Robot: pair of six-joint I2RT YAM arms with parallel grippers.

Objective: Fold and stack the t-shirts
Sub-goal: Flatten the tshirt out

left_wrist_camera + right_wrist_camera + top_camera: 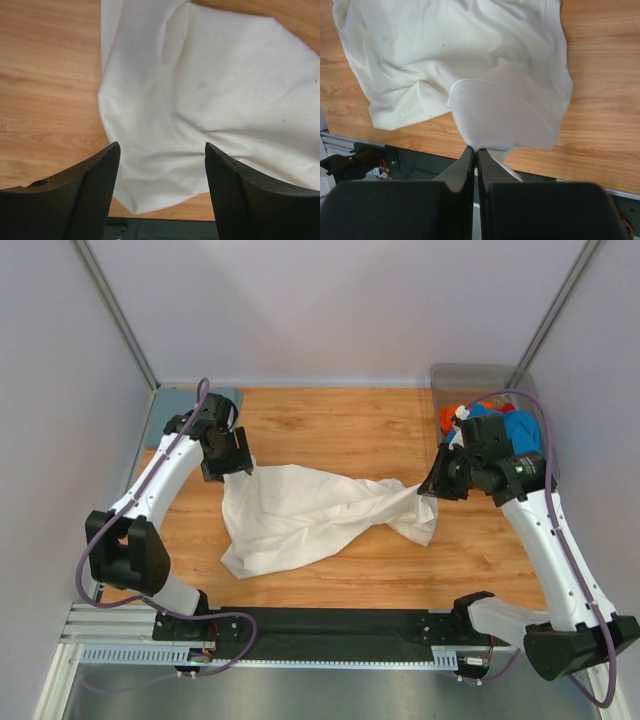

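Top: wood table (350,410) fills mid-frame, pale walls (300,310) around it; shirt (320,515) crumpled at centre; bin (470,375) upper right.
Left wrist: left gripper (162,150) spread wide, holding nothing, shirt below; bare wood at left.
Right wrist: right gripper (476,150) pinched tight on shirt edge, lower centre.

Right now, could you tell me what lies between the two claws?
The crumpled cream-white t-shirt spans from left claw to right claw, shown in the top view.

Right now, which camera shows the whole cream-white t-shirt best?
Top external: the whole cream-white t-shirt lies crumpled there. Left wrist shows one part only; right wrist shows the edge pinched in the right gripper.
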